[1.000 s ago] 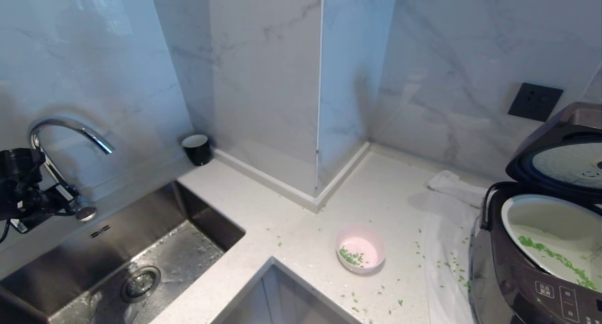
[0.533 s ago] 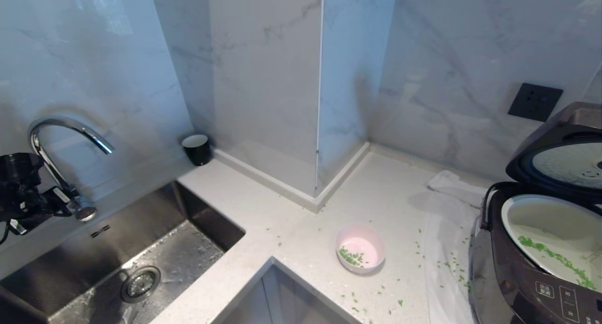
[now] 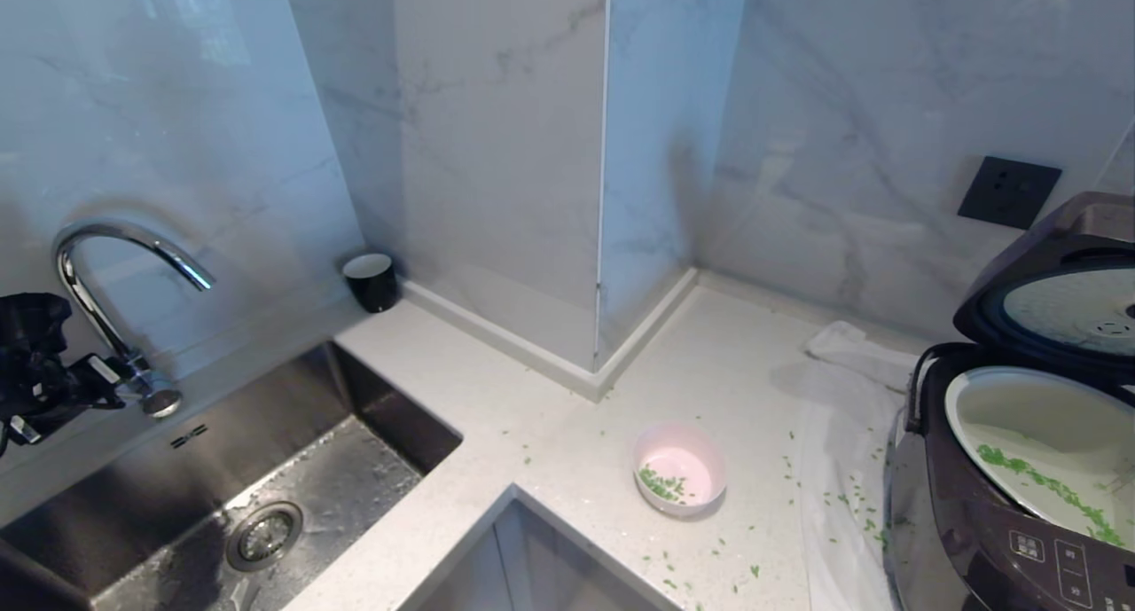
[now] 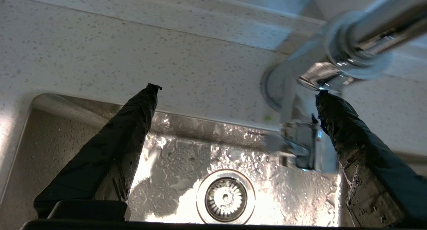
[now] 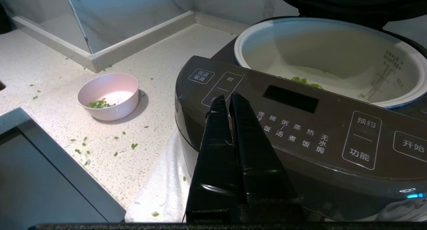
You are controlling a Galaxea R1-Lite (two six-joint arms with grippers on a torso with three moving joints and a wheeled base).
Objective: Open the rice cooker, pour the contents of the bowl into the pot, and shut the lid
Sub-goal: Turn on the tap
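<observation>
Fingers of the left gripper (image 4: 237,88) spread wide, empty, over the sink (image 4: 166,156); right gripper (image 5: 227,98) pinched shut before the cooker (image 5: 293,123). Lid (image 3: 1055,301) up, greens (image 3: 1046,487) in pot (image 3: 966,385), bowl (image 3: 680,467) on counter with some left; closing remains

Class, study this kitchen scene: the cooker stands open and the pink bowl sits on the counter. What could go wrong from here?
1. The pink bowl still holds green bits; closing the lid now would leave the pour unfinished.
2. Bits scattered on the counter and white cloth suggest another pour into the pot may spill too.
3. The open left gripper sits close to the faucet and might knock it.
</observation>
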